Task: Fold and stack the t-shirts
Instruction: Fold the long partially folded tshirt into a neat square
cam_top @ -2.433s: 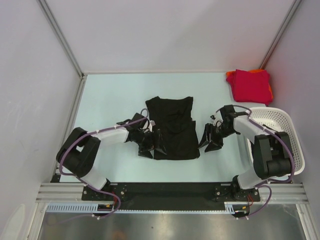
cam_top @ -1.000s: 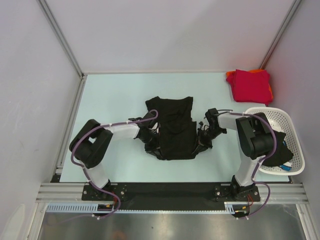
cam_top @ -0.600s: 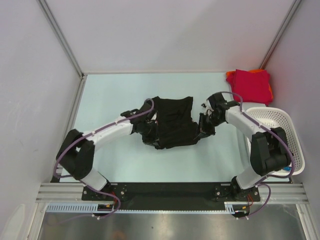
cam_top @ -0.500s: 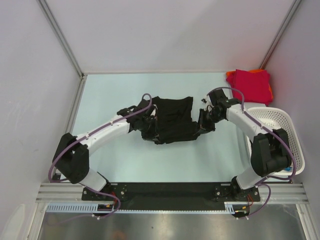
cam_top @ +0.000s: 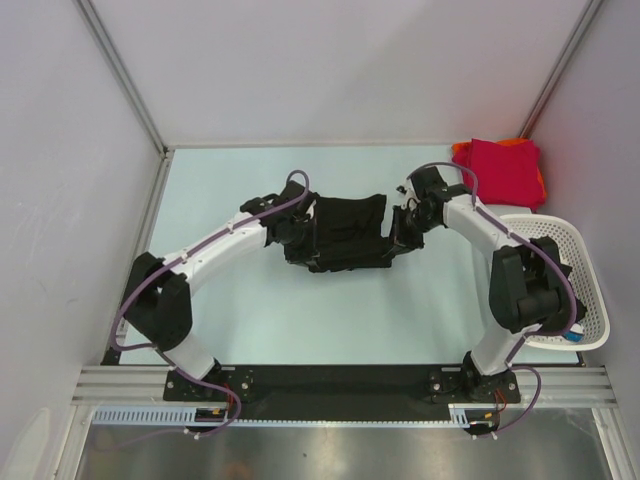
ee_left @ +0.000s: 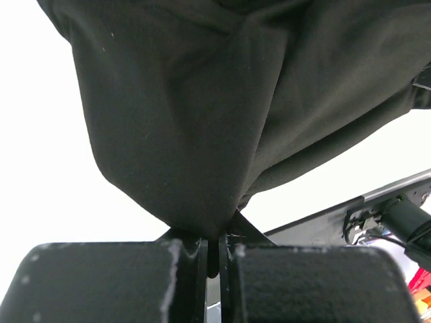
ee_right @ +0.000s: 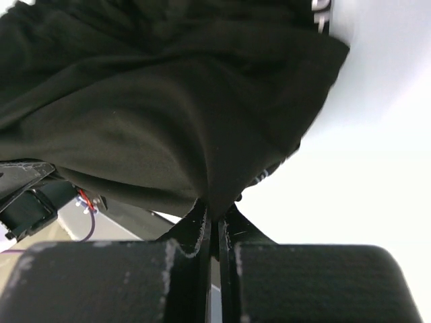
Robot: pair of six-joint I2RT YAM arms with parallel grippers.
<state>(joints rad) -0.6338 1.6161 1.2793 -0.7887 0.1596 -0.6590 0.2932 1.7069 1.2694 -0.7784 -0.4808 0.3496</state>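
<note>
T-shirt (cam_top: 346, 234), black, bunched between hands: left hand (cam_top: 299, 238) clenched on its left edge, right hand (cam_top: 401, 231) clenched on right edge.

Both arms share one build: white tubular links joined by bulky black joint housings. Along the left arm (cam_top: 215, 247) and the right arm (cam_top: 480, 226) runs a thin purple cable (cam_top: 205, 250) in loose loops down to the base. The bases are bolted to a black plate (cam_top: 330, 385) on a grooved aluminium rail (cam_top: 100, 385) at the near edge of the tabletop (cam_top: 230, 320). The left end effector (ee_left: 214, 245) and right end effector (ee_right: 217, 232) are black, and their flat fingers (ee_left: 101, 282) are faced in grainy, speckled padding with pale, worn edges.
</note>
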